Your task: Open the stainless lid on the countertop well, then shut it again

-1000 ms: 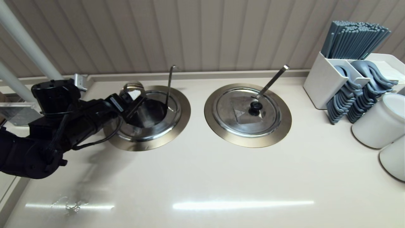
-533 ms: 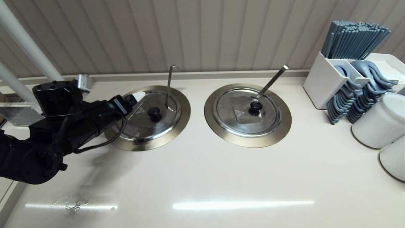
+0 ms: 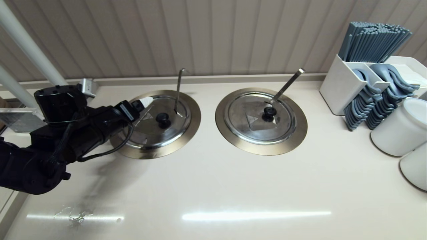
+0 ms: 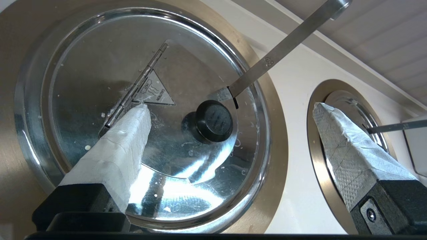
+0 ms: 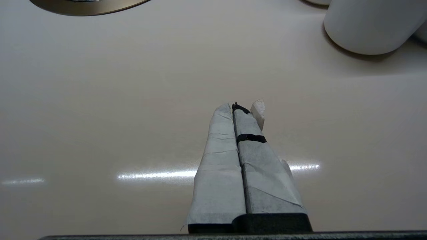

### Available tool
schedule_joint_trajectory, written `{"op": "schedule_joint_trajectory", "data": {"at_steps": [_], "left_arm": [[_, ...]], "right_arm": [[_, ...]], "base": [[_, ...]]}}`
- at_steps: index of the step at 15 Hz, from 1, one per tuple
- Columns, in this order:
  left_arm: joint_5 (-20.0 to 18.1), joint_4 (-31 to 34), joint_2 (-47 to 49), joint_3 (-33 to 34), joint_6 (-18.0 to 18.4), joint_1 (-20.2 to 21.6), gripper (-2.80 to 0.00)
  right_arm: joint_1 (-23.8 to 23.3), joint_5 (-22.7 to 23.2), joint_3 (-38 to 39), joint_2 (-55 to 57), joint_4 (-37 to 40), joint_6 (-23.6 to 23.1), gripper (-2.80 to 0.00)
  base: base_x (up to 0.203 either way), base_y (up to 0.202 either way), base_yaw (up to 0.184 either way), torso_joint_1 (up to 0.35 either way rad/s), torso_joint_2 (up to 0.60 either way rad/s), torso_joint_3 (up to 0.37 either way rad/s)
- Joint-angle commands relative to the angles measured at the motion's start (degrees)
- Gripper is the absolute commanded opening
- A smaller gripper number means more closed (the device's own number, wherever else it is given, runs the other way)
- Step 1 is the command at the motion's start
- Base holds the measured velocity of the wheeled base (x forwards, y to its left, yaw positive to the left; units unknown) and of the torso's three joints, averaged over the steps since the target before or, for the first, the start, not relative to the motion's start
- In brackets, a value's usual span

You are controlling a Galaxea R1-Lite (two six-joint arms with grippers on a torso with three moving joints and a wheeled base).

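1. The stainless lid (image 3: pixel 156 121) lies flat and shut in the countertop well (image 3: pixel 191 125), the left of two round wells set in the pale desk (image 3: pixel 213 186).
2. Its black knob (image 4: pixel 213 120) sits near the lid's middle, beside a hinge line and a small triangular caution sticker.
3. A thin ladle handle (image 3: pixel 178 88) with a hooked top rises through the notch at the lid's far edge.
4. The left claw (image 4: pixel 230 106) hangs over the lid's left side, its two tape-wrapped fingers (image 4: pixel 123 143) spread wide and gripping nothing; one tip sits over the hinge line, though whether it touches the steel is hard to judge.
5. The right claw (image 5: pixel 238 108) is above bare desk, well apart from the wells, its wrapped fingers pressed together with nothing between them.
6. The second well (image 3: pixel 261 120) to the right is covered too, with a straight flat ladle handle leaning out.
7. At the desk's right end stand a white caddy (image 3: pixel 343 85) of grey chopsticks and spoons, and white cups (image 3: pixel 398 128).
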Motion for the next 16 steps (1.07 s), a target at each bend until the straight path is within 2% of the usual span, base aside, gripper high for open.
{"op": "schedule_joint_trajectory", "data": {"at_steps": [1,3,4,6,8,11,13,16], "left_arm": [[0.0,-0.2,-0.8,0.0,0.4,0.0,0.0],[-0.3,-0.2,-4.1,1.7,3.3,-0.3,0.0],[-0.6,0.0,-6.4,2.7,6.0,-0.6,-2.8],[-0.7,3.4,-11.6,3.1,12.8,0.1,-2.8],[-0.4,13.0,-20.5,3.9,19.4,0.7,-2.8],[-0.1,26.9,-39.5,8.4,26.5,1.1,-2.8],[3.7,40.3,-54.9,11.2,31.0,2.0,-2.8],[10.0,60.8,-74.9,13.3,35.5,3.5,-2.8]], "right_arm": [[0.0,0.0,0.0,0.0,0.0,0.0,-2.8],[0.0,-0.1,0.0,0.0,0.0,0.0,-2.8],[0.0,0.0,0.0,0.0,0.0,0.0,-2.8],[0.0,0.0,0.0,0.0,0.0,0.0,-2.8],[0.0,0.0,0.0,0.0,0.0,0.0,-2.8],[0.0,-0.1,0.0,0.0,0.0,0.0,-2.8],[0.0,0.0,0.0,0.0,0.0,0.0,-2.8],[0.0,0.0,0.0,0.0,0.0,0.0,-2.8]], "base": [[0.0,0.0,0.0,0.0,0.0,0.0],[0.0,0.0,0.0,0.0,0.0,0.0],[0.0,0.0,0.0,0.0,0.0,0.0],[0.0,0.0,0.0,0.0,0.0,0.0],[0.0,0.0,0.0,0.0,0.0,0.0],[0.0,0.0,0.0,0.0,0.0,0.0],[0.0,0.0,0.0,0.0,0.0,0.0],[0.0,0.0,0.0,0.0,0.0,0.0]]}}
